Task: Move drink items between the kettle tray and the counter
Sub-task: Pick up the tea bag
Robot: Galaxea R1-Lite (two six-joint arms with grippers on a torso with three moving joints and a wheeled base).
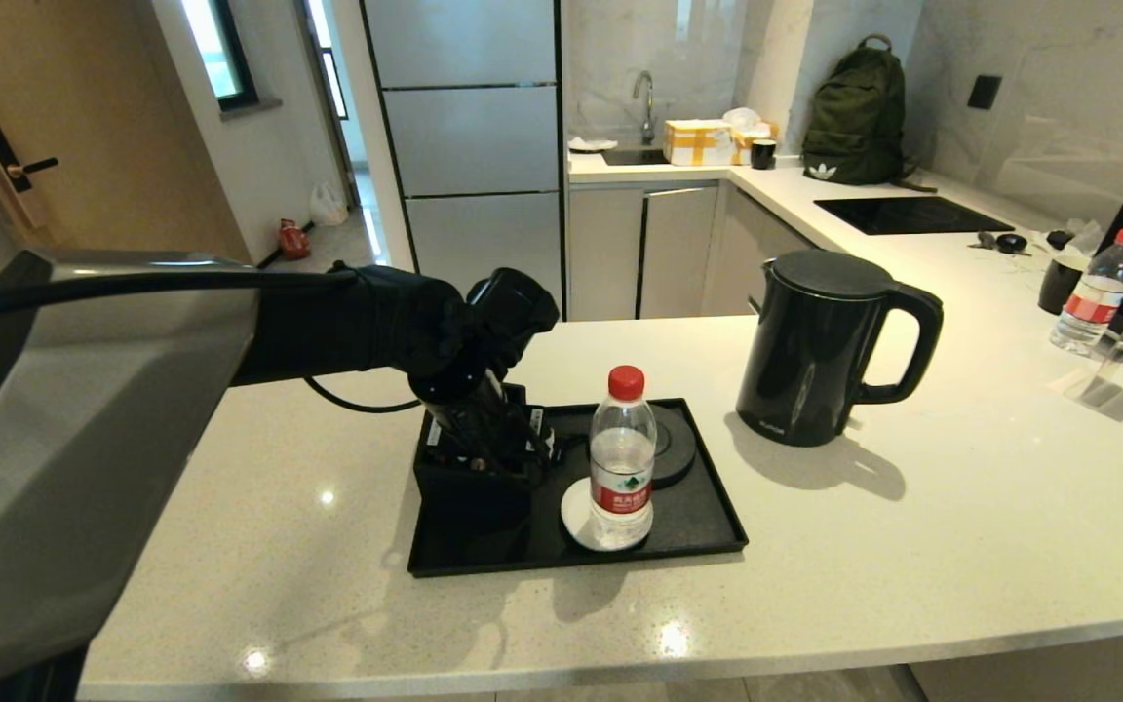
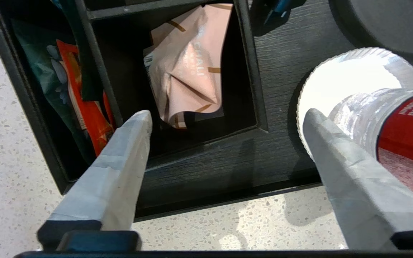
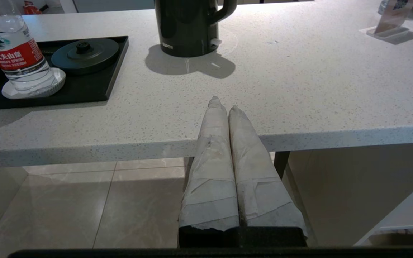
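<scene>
The left gripper [image 2: 228,118], fingers spread and empty, hangs above the box [image 2: 260,118] at the tray's [image 1: 717,507] left edge, where the sachet [image 2: 188,68] lies crumpled; the right gripper [image 3: 224,104] is parked, fingers pressed together.

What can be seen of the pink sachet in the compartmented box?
The pink sachet is a pale pink, crumpled, foil-like packet with thin tan stripes, faint lettering and a dark end. It lies loosely inside one square compartment of the black box, leaning against its walls. The open left gripper hangs above it; neither finger touches it.
</scene>
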